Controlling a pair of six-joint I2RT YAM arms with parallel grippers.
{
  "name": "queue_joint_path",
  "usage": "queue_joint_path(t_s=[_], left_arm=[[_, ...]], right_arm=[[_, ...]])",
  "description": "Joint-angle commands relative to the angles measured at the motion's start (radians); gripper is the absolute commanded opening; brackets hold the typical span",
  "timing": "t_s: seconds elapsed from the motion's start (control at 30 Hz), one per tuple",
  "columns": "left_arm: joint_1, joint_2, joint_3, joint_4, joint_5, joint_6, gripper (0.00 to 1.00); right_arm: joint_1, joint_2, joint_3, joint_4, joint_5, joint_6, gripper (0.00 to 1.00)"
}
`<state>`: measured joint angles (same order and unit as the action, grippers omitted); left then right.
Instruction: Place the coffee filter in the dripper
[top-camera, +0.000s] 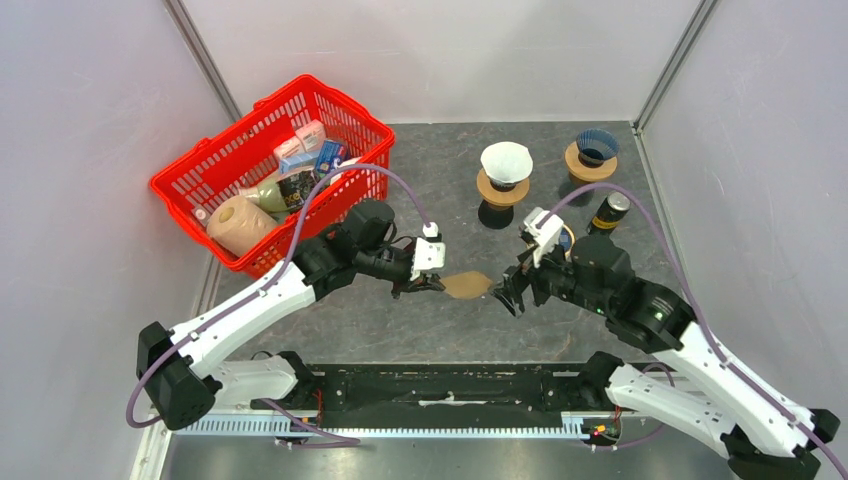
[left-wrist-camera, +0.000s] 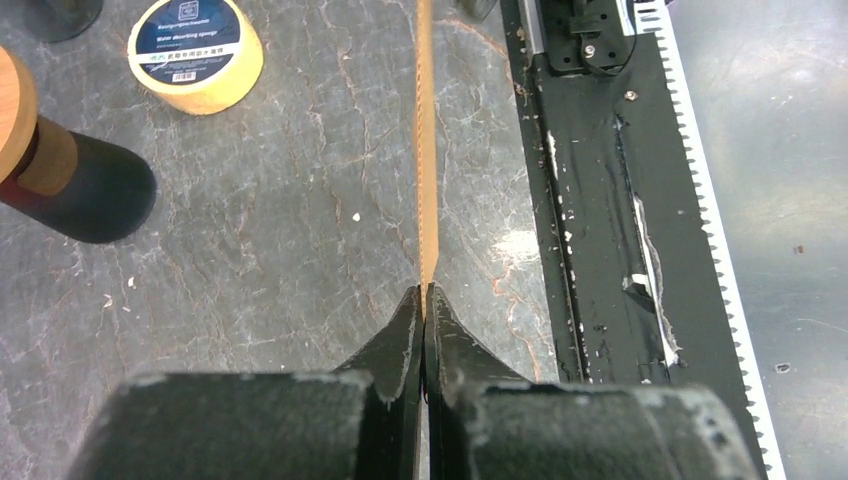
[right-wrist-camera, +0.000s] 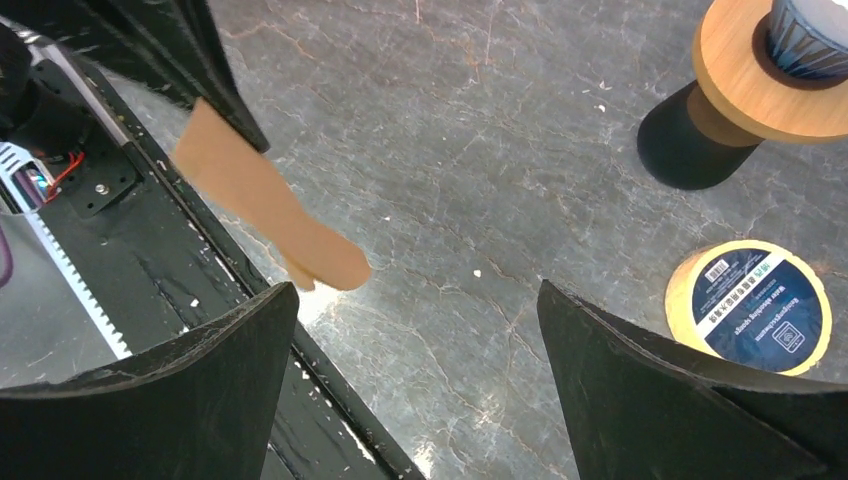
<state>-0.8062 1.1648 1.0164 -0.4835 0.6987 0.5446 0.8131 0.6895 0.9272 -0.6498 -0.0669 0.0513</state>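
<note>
Filter (top-camera: 465, 285), brown, flat, clamped in left gripper (top-camera: 431, 284) above counter (top-camera: 400, 330).
Right gripper (top-camera: 507, 294) wide, empty, just beside filter's free edge.

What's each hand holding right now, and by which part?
The left hand pinches the brown coffee filter by one edge; the right hand is open, holding nothing.

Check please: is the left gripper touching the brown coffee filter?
Touching. The left wrist view shows the left gripper shut on the edge of the coffee filter.
</note>
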Motion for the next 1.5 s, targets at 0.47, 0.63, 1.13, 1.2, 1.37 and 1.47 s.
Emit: queue_joint_path(t_s=[0.47,0.63,1.13,1.2,1.37,1.47], left_arm=[[0.001,0.033,0.066,-0.060,0.077,0.058,0.02],[0.001,0.030,0.064,-0.067,0.088,0.067,0.02],[0.001,0.061,0.093,-0.107,0.111,0.089,0.02],[-0.001,0.064,0.093,-0.109,0.114,0.094,0.02],[0.001,0.069,0.097,-0.131,0.120,0.115,0.02],[0.000,0.068,0.100,-0.136,0.122,0.123,0.02]], right_arm=[[-0.001,0.048,0.065,0.058,0.130,0.012,0.97],[-0.002,0.052,0.068,0.050,0.161,0.004,0.97],[-0.002,0.066,0.064,0.062,0.127,-0.022,0.97],[-0.002,0.064,0.063,0.062,0.124,-0.024,0.97],[-0.002,0.053,0.062,0.062,0.117,-0.040,0.95],[-0.002,0.040,0.055,0.047,-0.053,-0.098,0.88]])
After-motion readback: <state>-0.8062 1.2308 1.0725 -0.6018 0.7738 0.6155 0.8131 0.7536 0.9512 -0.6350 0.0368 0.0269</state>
